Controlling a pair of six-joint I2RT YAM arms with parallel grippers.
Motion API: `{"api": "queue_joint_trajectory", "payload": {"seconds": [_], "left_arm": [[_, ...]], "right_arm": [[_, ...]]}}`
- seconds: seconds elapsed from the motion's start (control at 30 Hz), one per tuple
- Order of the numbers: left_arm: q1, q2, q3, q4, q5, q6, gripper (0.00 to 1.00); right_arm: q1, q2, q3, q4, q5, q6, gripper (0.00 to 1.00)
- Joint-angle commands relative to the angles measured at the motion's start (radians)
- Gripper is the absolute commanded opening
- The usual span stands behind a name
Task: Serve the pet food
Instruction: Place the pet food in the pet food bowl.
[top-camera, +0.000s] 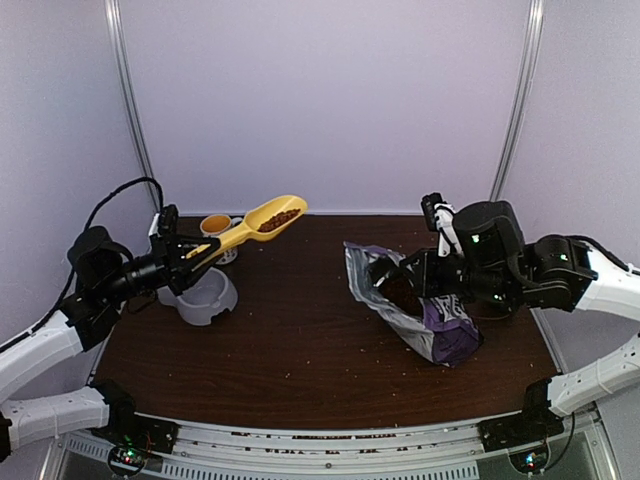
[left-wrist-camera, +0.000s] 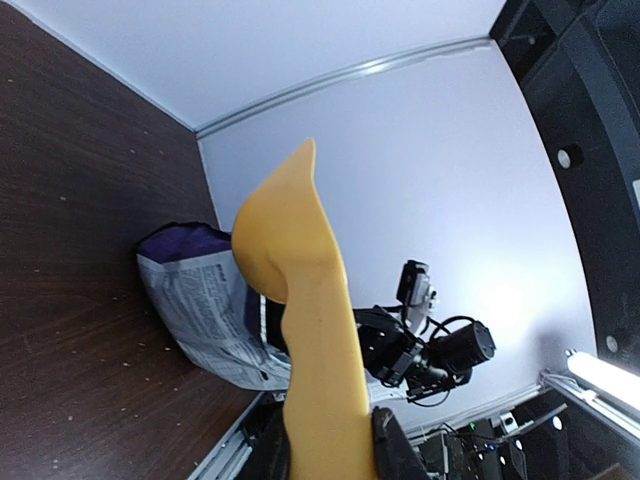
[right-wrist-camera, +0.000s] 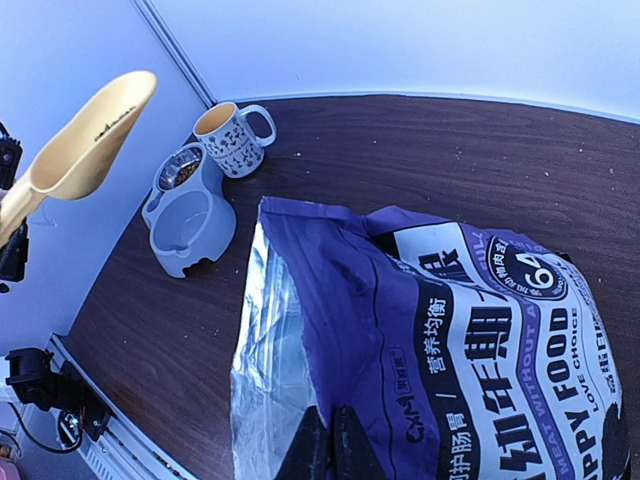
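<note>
The kibble (top-camera: 278, 218) to be served lies as a brown heap in the scoop (top-camera: 248, 230), which hangs in the air at about ten o'clock over the table (top-camera: 300, 360). Its mouth is tipped up a little, probably so that nothing rolls out before the pour. The left gripper (top-camera: 192, 254) pinches the end of the handle, jaws narrowed onto the yellow plastic. The left wrist view shows only the scoop's underside, so the load is hidden there. The bowl (top-camera: 212, 312) sits just below that gripper at nine o'clock, and the scoop's head lies past it toward one o'clock. The mug (top-camera: 215, 224) is touching the bowl's far end or just beside it; I cannot tell which. In the right wrist view the bowl's far cup seems to hold brown bits and the near cup looks bare, though both are small. More kibble shows in the mouth of the bag (top-camera: 445, 330), which lies slumped at three o'clock with its opening toward the bowl. The right gripper (right-wrist-camera: 332, 442) is pressed together on the bag's edge, seemingly to steady it. Its fingers are partly cut off by the frame.
</note>
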Motion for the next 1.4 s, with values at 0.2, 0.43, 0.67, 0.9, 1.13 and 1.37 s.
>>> {"api": "queue_joint_trajectory", "payload": {"seconds": [0.2,0.43,0.67,0.9,1.13,1.37], "left_arm": [[0.356,-0.176,-0.105,-0.232,0.141,0.077,0.00],[0.562,-0.224,-0.233,-0.194,0.202,0.066,0.00],[0.737,-0.242,-0.302,-0.264,0.262,0.143,0.00],[0.839,-0.287,-0.298,-0.419,0.256,0.278,0.00],[0.846,-0.344,-0.286,-0.555,0.208,0.341,0.00],[0.846,-0.367,-0.209,-0.749,0.135,0.462,0.00]], "right_arm": [[-0.004,-0.015,0.039,0.021,0.035,-0.018,0.00],[-0.005,-0.014,0.041,0.019,0.036,-0.020,0.00],[-0.009,-0.015,0.040,0.014,0.039,-0.025,0.00],[-0.017,-0.027,0.036,0.010,0.041,-0.031,0.00],[-0.021,-0.023,0.029,0.022,0.029,-0.030,0.00],[-0.023,-0.013,0.033,0.028,0.019,-0.033,0.00]]}}
